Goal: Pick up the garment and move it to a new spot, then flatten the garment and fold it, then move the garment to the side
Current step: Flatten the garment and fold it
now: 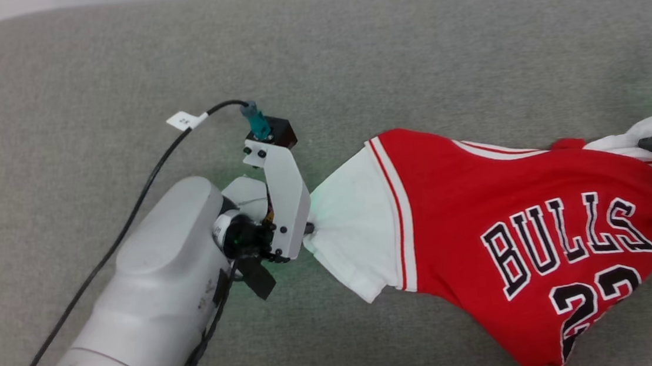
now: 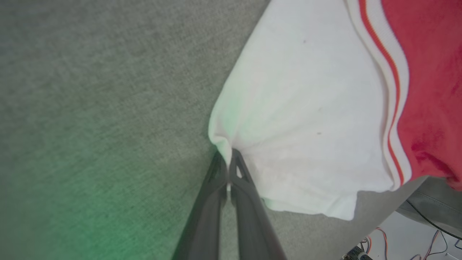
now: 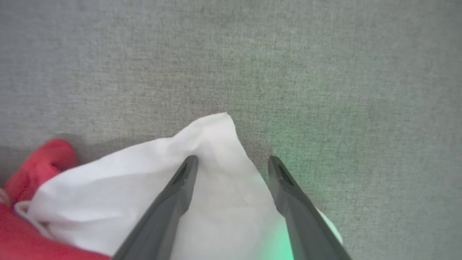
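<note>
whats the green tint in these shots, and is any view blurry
Head view: sharp, faint green glow on a sleeve of the garment beside the left end effector. Left wrist view: green cast on the grey cushion at lower left, weave visible. Right wrist view: softest, green glow beside the right end effector.

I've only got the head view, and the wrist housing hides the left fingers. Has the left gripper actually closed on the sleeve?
Observer: Yes. The left wrist view shows the left gripper shut, pinching the garment at the edge of its white sleeve.
Operator: And the right one, cut off at my frame's edge?
Observer: The right gripper is open. The other white sleeve lies between its fingers, unpinched.
</note>
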Robot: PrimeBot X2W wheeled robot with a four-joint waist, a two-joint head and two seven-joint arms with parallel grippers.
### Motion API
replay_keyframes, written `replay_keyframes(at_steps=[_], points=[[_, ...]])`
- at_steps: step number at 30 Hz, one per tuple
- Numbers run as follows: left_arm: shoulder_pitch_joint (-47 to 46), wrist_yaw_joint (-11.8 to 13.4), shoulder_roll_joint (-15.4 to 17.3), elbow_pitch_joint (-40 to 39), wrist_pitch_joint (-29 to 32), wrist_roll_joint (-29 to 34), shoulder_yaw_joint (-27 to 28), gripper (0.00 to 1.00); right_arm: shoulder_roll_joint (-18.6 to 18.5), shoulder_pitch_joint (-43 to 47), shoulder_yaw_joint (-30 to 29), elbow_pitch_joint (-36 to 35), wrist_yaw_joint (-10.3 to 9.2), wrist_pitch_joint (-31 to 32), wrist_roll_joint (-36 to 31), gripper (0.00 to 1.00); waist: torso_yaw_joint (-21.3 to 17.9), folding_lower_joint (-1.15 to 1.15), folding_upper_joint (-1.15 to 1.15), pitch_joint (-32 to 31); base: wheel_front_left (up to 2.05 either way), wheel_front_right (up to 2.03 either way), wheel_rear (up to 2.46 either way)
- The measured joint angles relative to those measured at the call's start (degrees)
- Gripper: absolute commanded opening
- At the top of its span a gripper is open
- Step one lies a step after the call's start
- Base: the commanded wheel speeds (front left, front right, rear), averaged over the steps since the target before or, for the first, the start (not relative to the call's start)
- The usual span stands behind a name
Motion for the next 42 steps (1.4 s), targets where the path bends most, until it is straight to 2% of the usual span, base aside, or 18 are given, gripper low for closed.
replay_keyframes(at_steps=[9,10,11,12,27,33,37,42], points=[[-1.3,-0.2,0.0,-0.9,-2.1,-3.4,-2.3,0.00,0.5,-3.1,0.6,6.3,0.00,0.6,-1.2,1.00,2.0,0.00,0.00,2.0,0.00,0.00,0.00],[-1.5,-0.2,0.0,-0.9,-2.3,-3.7,-2.7,0.00,0.6,-3.4,0.6,7.1,0.00,0.9,-1.4,0.49,2.2,0.00,0.00,2.2,0.00,0.00,0.00],[-1.6,-0.2,0.0,-0.8,-2.4,-4.0,-3.0,0.00,0.8,-3.8,0.6,7.9,0.00,1.3,-1.5,0.16,2.3,0.00,0.00,2.3,0.00,0.00,0.00],[-1.7,-0.2,0.1,-0.8,-2.5,-4.3,-3.3,0.00,0.9,-4.1,0.8,8.5,0.00,1.2,-1.7,0.00,2.4,0.00,0.00,2.4,0.00,0.00,0.00],[-2.3,-0.2,1.2,3.7,-4.7,-8.1,-5.8,0.00,4.0,-6.9,0.6,13.2,0.00,1.4,-2.5,0.00,0.7,0.00,0.00,-1.6,0.00,0.00,0.00],[-4.9,0.0,2.9,6.7,-6.4,-7.8,-6.0,0.00,4.7,-8.9,0.6,12.3,0.00,0.2,-1.6,0.00,-0.3,0.00,0.00,-4.7,0.00,0.00,0.00],[-7.4,0.0,2.9,8.4,-8.0,-7.7,-5.6,0.00,6.0,-9.5,0.6,10.3,0.00,-1.5,-0.8,0.00,-0.9,0.00,0.00,-7.1,0.00,0.00,0.00],[-10.6,0.0,3.4,9.7,-13.1,-6.3,-5.6,0.00,6.9,-9.8,1.4,6.9,0.00,-6.1,-0.4,0.00,-1.6,0.00,0.00,-10.6,0.00,0.00,0.00]])
